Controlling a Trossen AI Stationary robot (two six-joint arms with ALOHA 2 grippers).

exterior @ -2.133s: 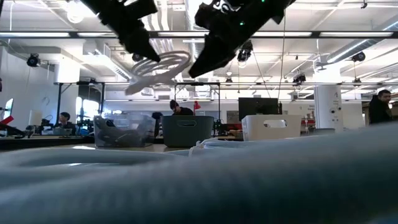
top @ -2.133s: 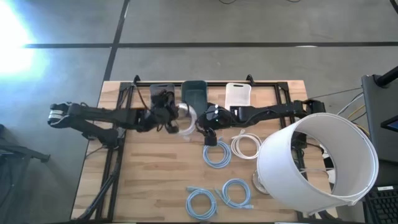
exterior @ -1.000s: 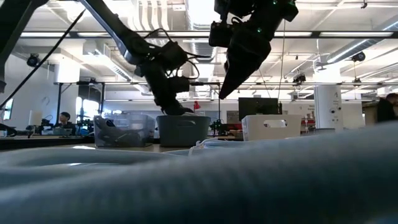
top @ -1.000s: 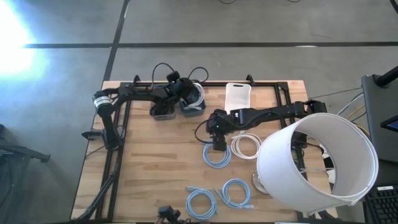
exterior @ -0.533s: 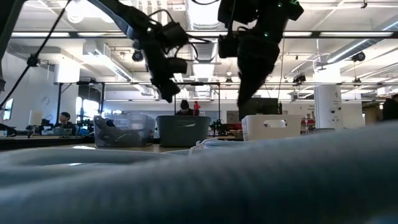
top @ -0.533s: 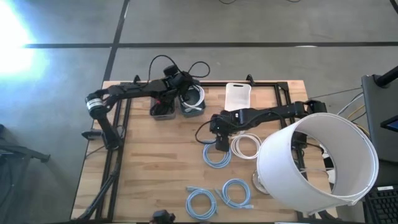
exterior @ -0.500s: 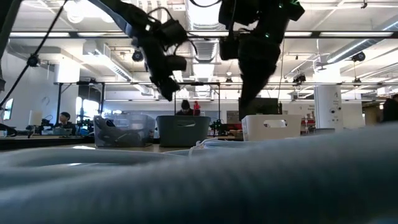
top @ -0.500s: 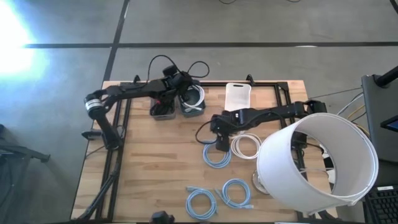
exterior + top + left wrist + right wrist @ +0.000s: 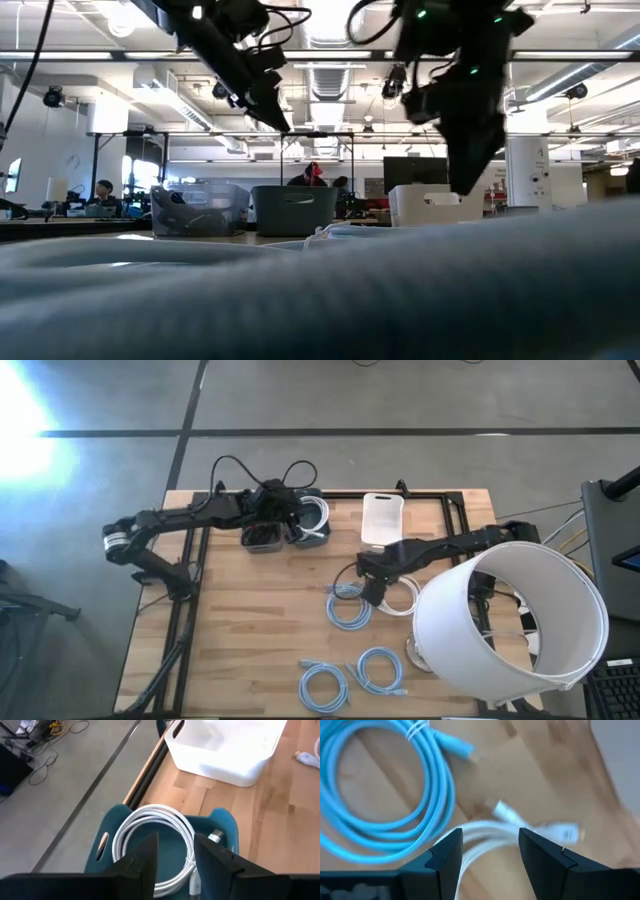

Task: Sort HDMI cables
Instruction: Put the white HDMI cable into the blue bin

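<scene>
A white HDMI cable coil (image 9: 152, 827) lies in the teal bin (image 9: 222, 820) at the table's far edge. My left gripper (image 9: 175, 855) hovers open above that bin (image 9: 312, 530), holding nothing. My right gripper (image 9: 376, 592) is open, pointing down over another white coil (image 9: 398, 596) on the table. In the right wrist view its fingers stand on either side of that white cable (image 9: 485, 827). A light blue coil (image 9: 350, 610) lies just left of it, and two more light blue coils (image 9: 325, 686) (image 9: 380, 668) lie near the front edge.
A clear bin (image 9: 262, 536) with dark contents stands left of the teal one, and a white bin (image 9: 382, 515) stands to its right. A large white drum-shaped shade (image 9: 510, 622) covers the table's right front corner.
My left gripper has moved over the teal bin and opened, leaving the white coil in the bin. My right gripper has moved toward the table's right, from over the light blue coil to over the white coil, and come lower.
</scene>
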